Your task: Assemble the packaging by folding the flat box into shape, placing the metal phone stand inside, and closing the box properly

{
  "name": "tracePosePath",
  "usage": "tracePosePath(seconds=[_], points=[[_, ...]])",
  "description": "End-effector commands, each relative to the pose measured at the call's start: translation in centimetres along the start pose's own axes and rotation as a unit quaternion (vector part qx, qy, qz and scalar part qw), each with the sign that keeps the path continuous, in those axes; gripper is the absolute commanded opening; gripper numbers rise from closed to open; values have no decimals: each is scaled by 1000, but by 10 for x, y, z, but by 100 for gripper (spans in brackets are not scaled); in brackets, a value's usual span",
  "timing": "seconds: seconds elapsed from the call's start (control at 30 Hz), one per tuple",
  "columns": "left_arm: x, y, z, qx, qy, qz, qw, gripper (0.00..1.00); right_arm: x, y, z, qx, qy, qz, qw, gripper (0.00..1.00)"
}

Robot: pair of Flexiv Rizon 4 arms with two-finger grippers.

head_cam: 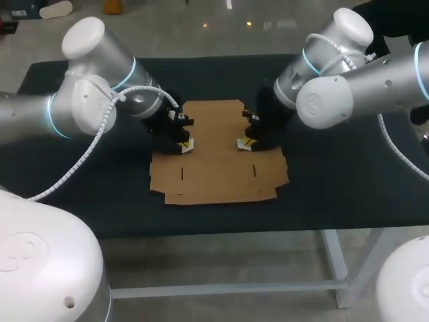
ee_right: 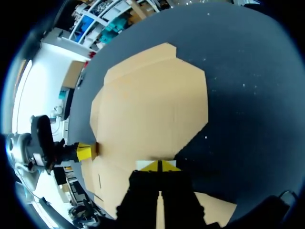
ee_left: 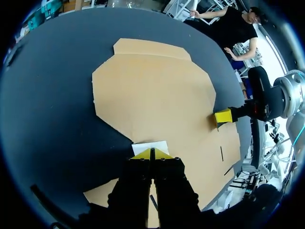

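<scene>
The flat brown cardboard box [head_cam: 218, 151] lies unfolded in the middle of the black table. My left gripper [head_cam: 185, 144] is shut, its yellow tips down at the cardboard's left edge. Opposite it, my right gripper [head_cam: 245, 143] is shut at the right edge. In the left wrist view the shut gripper [ee_left: 152, 153] meets the cardboard [ee_left: 152, 95] over a small white patch, and the right arm's yellow tip [ee_left: 222, 117] touches the far edge. The right wrist view mirrors this: shut gripper [ee_right: 159, 166], cardboard [ee_right: 147, 105], left arm's yellow tip [ee_right: 85, 151]. No metal phone stand is in view.
The black tabletop [head_cam: 348, 181] surrounds the cardboard on all sides. Its front edge [head_cam: 221, 231] runs just below the box's near flap. Both arms come in over the table's back corners.
</scene>
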State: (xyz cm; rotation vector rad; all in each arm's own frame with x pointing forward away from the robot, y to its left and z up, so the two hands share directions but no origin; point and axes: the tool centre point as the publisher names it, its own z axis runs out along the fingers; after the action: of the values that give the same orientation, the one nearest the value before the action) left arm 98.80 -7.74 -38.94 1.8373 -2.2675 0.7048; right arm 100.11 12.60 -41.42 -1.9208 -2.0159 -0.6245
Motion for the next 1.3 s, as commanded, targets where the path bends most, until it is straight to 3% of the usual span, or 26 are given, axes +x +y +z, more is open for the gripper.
tracePosePath(seconds=[0.03, 0.33, 0.67, 1.3], points=[[-4, 8, -19, 6, 2, -4, 1000, 0, -12, -4, -12, 1, 33, 3, 999, 0], [-14, 9, -46, 7, 10, -15, 1000, 0, -22, -7, -34, -6, 65, 11, 998, 0], [-19, 23, -78, 19, 15, -20, 1000, 0, -36, -12, -64, -6, 88, 14, 996, 0], [-9, 76, -115, -4, 25, -13, 1000, 0, -40, -62, -103, -14, 100, 10, 995, 0]])
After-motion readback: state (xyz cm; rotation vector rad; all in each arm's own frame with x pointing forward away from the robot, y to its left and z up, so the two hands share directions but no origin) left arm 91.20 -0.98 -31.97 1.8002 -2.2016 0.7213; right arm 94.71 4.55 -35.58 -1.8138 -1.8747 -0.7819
